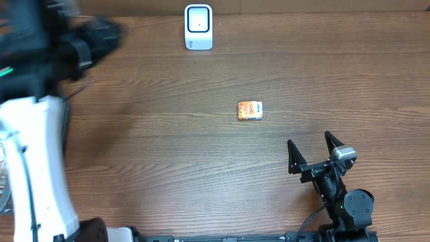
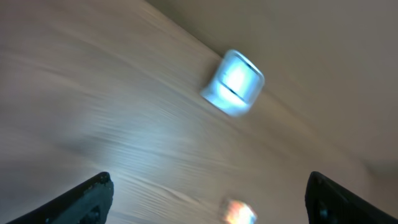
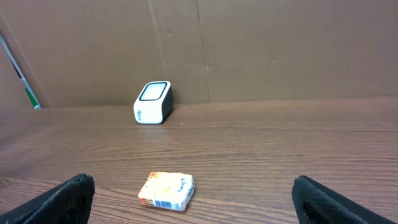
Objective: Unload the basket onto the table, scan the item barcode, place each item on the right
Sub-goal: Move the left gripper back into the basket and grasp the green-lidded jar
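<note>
1. The right tool [image 1: 309, 142] lies nearest the lens in the right wrist view. Its dark, matte fingers [image 3: 68, 199] fill the two lower corners of that frame, spread wide with nothing between them. It is level but well above the counter, facing the item, which reads as idle rather than a stance ready for a pickup.
2. The item [image 3: 166, 191] lies flat on the counter [image 1: 168, 134], at lower centre of the right wrist view and right of centre in the overhead view. It is apart from both tools. It is a small, flat, rectangular packet with soft corners, printed orange and white and slightly glossy.
3. What looks like a strip of barcode lines runs along the packet's near side edge. Judging from that, the packet would need lifting and turning before a reader could see the code.
4. The scanner [image 1: 199, 27] stands at the top centre of the overhead frame, well apart from the item. It is a rounded white plastic block with a dark-rimmed window on its sloped face.
5. The left tool [image 2: 211, 193] is also wide and empty. Its view is smeared, with the scanner at upper centre and the item a blur at the bottom edge.
6. The counter is brown wood-grain laminate, and plain cardboard [image 3: 249, 50] backs it.
</note>
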`<state>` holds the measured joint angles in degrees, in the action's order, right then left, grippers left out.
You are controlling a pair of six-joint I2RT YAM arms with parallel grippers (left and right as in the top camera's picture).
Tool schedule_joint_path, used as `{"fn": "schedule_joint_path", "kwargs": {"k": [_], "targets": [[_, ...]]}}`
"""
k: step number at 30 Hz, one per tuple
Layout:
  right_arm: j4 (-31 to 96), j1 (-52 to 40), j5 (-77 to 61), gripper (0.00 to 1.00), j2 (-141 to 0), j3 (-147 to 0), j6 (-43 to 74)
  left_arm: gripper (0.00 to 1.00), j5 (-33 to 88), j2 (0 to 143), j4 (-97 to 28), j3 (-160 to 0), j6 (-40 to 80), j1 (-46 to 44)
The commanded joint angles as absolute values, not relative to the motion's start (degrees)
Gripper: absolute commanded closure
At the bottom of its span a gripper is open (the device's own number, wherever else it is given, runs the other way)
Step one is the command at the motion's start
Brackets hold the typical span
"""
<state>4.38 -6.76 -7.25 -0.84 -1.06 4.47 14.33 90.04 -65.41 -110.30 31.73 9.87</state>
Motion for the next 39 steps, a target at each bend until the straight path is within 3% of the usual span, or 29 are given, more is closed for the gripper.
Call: {"fn": "schedule_joint_path", "kwargs": {"k": [1,5,10,15,22,28,32,39], "targets": [[4.2,-6.8,-7.4,0.00,-0.2,-0.5,4.6,0.09,4.1,88.4,-68.0,-110.8,30.4,22.9],[4.2,-6.8,-7.4,0.00,-0.2,-0.5,4.6,0.04,2.5,89.3,-68.3,-110.7,30.4,35.9],[4.2,-6.8,-7.4,0.00,-0.2,-0.5,4.6,0.02,2.6,92.4,-66.5,-110.7,27.3,44.5],[4.2,-6.8,-7.4,0.00,-0.2,-0.5,4.6,0.00,3.0,99.0,-65.8,-110.7,18.1,44.7],[4.2,-6.8,-7.4,0.00,-0.2,-0.5,4.6,0.18,0.7,109.1,-67.9,-110.7,8.9,43.7],[4.2,-6.8,-7.4,0.00,-0.2,-0.5,4.6,0.14,1.0,113.5,-68.1,-110.7,8.7,43.2],[4.2,-6.8,-7.4,0.00,-0.2,-0.5,4.6,0.04,1.1,116.8,-67.1,-110.7,7.0,42.8],[4.2,-6.8,-7.4,0.00,-0.2,-0.5,4.6,0.11,1.3,122.6,-68.1,-110.7,4.7,42.6]]}}
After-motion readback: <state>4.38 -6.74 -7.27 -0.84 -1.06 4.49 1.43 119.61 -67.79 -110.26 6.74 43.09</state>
